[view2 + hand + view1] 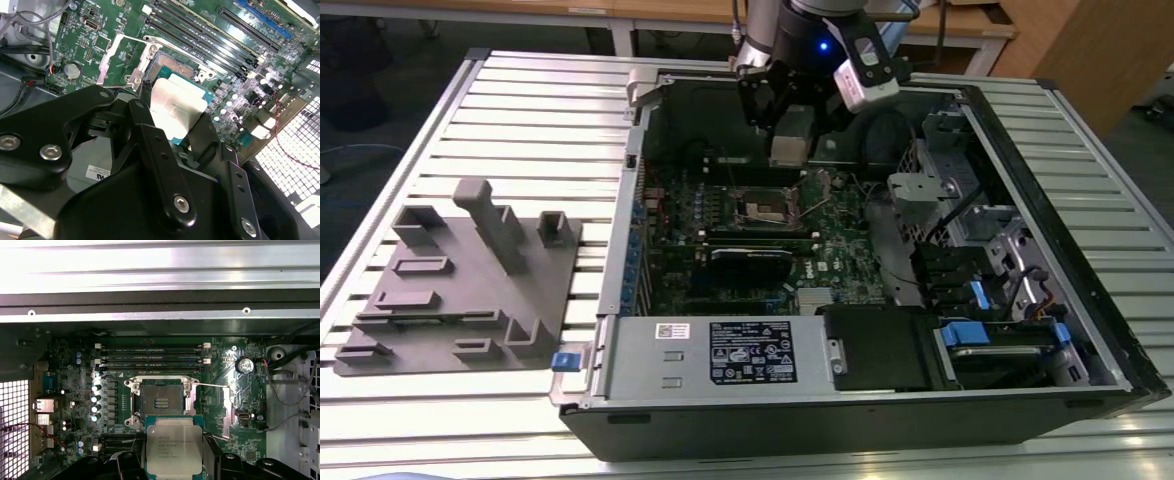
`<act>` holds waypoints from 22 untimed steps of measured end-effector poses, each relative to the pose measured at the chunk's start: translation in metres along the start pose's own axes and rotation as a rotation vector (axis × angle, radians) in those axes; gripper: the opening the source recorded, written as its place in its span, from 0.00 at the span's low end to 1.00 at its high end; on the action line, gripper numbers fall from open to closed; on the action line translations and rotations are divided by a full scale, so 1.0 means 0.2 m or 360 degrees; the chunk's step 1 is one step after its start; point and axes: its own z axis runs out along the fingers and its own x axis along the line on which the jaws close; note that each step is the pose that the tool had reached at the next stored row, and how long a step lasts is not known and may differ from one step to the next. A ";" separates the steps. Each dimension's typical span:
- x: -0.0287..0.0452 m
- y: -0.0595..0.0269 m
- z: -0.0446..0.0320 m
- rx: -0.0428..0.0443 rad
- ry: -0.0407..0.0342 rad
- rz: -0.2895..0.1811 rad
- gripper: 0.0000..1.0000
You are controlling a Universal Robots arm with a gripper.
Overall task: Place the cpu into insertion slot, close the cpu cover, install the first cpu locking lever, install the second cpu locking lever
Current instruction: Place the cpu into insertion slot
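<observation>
The black claw [790, 145] is closed on the edges of the cpu [174, 447], a flat square with a dull silver lid, a teal rim and faint print too small to read. It hangs beside the insertion slot [161, 399], whose dark centre lies bare. The cpu cover [226, 410], a thin bright metal frame, stands flipped open.

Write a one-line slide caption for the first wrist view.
Jaws hold the chip near the empty socket; the metal cover stands open.

cpu [174, 445]: silver top up; raised | insertion slot [161, 401]: empty; dark ctr | cpu cover [227, 412]: swung open
</observation>
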 end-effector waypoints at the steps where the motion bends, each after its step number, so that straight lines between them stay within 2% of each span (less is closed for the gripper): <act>1: 0.000 0.000 0.003 0.0000 0.0000 0.0000 0.54; 22: -0.001 -0.001 0.039 0.0000 0.0000 0.0000 0.54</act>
